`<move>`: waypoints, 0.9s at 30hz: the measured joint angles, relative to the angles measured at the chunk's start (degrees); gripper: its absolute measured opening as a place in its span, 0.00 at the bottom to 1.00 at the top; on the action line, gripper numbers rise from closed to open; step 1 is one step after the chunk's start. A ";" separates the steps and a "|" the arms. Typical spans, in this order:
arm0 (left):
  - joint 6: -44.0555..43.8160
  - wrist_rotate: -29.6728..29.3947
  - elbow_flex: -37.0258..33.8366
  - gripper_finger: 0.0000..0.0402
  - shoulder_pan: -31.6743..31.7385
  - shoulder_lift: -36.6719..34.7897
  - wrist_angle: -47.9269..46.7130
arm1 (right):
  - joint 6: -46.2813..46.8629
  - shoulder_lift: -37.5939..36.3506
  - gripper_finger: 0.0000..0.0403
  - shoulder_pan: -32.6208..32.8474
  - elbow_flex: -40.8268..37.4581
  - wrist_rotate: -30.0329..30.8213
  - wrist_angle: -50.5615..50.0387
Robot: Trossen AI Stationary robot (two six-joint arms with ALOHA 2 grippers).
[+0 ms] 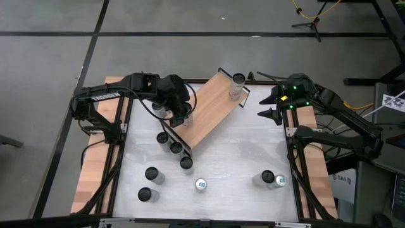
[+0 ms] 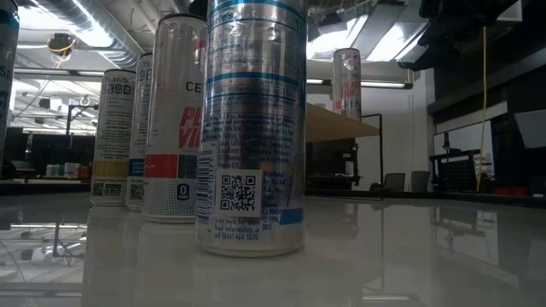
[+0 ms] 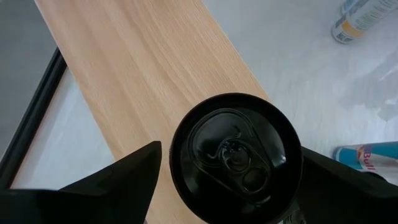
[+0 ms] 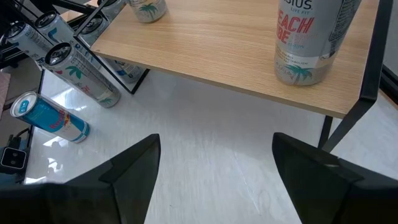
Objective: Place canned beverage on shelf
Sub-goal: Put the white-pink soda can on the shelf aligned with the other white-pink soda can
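The shelf (image 1: 212,107) is a light wooden board with black frame ends, lying slantwise at the table's far middle. My left gripper (image 1: 181,116) is over the shelf's left end, open around a black-topped can (image 3: 236,155). The right wrist view shows this can (image 4: 146,9) upright at the board's far end. Another can (image 1: 238,81) stands on its base at the shelf's right end (image 4: 308,37). My right gripper (image 1: 269,106) hangs open to the right of the shelf, with nothing between its fingers (image 4: 130,168). My left gripper has the can between its two fingers, by its side wall (image 3: 300,171) below the top rim. The fingers slant down from the table's left. The can top hides the fingertips, and a sliver of board shows beside one finger (image 3: 140,174). The can is upright, base at the board.
Three cans (image 1: 175,147) stand in a row on the white tabletop just in front of the shelf's left end. More cans stand near the front: two at the left (image 1: 149,183), one in the middle (image 1: 201,184), two at the right (image 1: 273,179). One can (image 1: 158,109) is under my left arm.
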 joint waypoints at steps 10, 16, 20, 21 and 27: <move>0.01 -0.14 0.00 0.79 0.00 0.00 0.02 | 0.01 0.00 0.76 0.00 0.00 0.00 0.01; 0.00 -0.16 0.00 0.79 0.00 0.00 0.02 | 0.01 0.00 0.76 0.00 0.00 0.00 -0.01; 0.02 -0.19 0.00 0.79 0.00 0.00 0.12 | 0.00 0.00 0.76 0.00 0.00 -0.02 0.00; 0.00 -0.21 0.00 0.79 0.00 0.00 0.42 | 0.01 0.00 0.76 0.00 0.00 0.00 -0.01; -0.46 -0.35 0.00 0.79 0.00 -0.02 5.07 | 0.01 0.00 0.76 0.00 0.00 -0.01 0.00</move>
